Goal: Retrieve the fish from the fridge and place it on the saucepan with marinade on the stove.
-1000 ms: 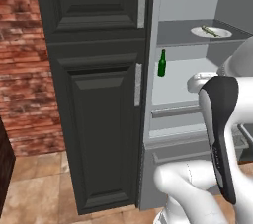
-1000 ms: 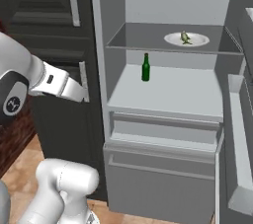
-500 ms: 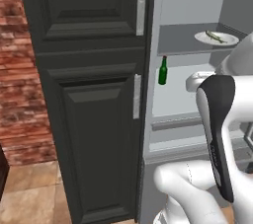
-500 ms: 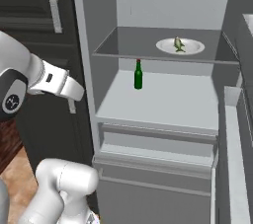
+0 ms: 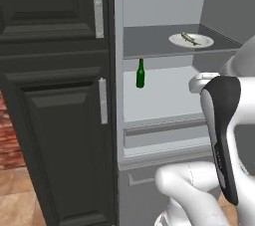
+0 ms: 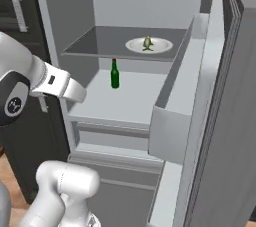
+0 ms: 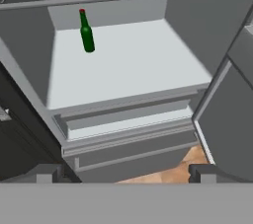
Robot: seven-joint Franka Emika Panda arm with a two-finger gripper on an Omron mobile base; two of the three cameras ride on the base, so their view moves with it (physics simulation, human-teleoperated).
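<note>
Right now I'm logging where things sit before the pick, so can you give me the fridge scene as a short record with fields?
fridge: door open
fish: lying on the white plate, upper shelf
bottle: green, upright on the lower shelf, below and left of the plate
gripper: jaws open, empty, outside the fridge and facing its shelves
task state: fish not yet grasped

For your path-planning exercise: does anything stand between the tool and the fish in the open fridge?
Nothing visible does. The fish lies on a white plate on the upper shelf; the green bottle stands on the shelf below, off to the left. The fridge door is open.
</note>
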